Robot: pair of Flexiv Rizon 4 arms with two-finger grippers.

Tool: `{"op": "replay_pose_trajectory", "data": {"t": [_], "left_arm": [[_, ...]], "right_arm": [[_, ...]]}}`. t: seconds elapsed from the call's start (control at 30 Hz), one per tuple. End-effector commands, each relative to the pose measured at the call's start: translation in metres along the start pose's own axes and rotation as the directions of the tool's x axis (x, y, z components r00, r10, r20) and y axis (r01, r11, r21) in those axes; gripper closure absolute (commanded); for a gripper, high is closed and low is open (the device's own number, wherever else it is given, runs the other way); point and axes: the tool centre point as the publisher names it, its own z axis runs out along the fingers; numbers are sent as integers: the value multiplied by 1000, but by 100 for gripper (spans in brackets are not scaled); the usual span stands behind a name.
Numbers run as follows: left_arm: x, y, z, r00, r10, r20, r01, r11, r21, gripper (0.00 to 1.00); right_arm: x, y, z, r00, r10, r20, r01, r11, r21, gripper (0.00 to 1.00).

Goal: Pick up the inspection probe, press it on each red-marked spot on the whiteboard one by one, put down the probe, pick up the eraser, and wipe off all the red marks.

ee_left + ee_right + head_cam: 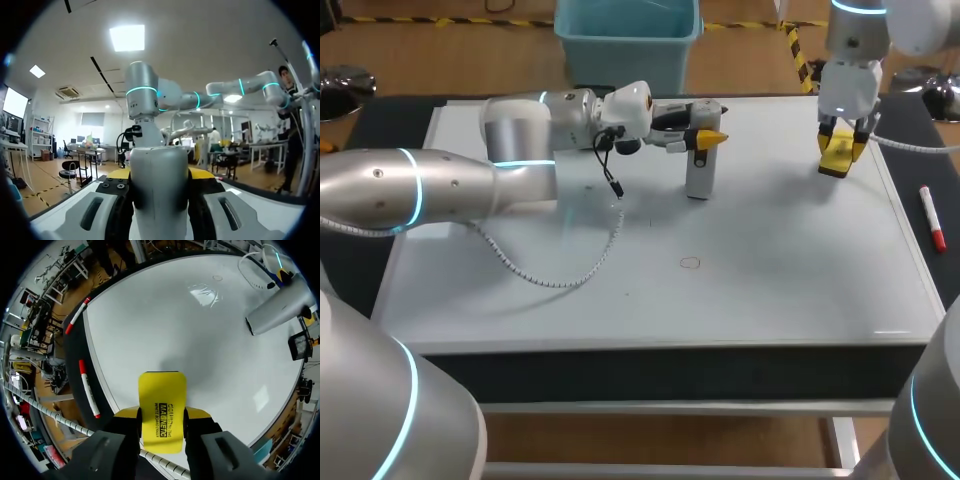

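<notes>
Our left pincer (704,138) pinches the probe (698,175), upright above the whiteboard (770,290). Our right pincer (845,148) grips the eraser (836,159) near the whiteboard's far-right corner. Wiping looks due, so the eraser must reach the faint red ring (690,263).

Bright, even overhead light throws soft shadows and pale glare patches on the whiteboard (790,270)
</notes>
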Motion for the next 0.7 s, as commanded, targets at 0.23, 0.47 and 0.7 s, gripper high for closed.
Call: {"op": "replay_pose_trajectory", "data": {"t": [0.23,0.47,0.7], "left_arm": [[3,-12,-4,1000,15,-4,-15,1000,-4,100],[7,-35,-20,1000,31,-1,-31,999,-40,100],[10,-62,-55,998,55,38,-52,997,-57,100]], "right_arm": [[0,-1,-1,1000,-2,-3,2,1000,0,100],[0,-1,-1,1000,-2,-3,2,1000,0,100],[0,-1,-1,1000,-2,-3,2,1000,0,100]]}}
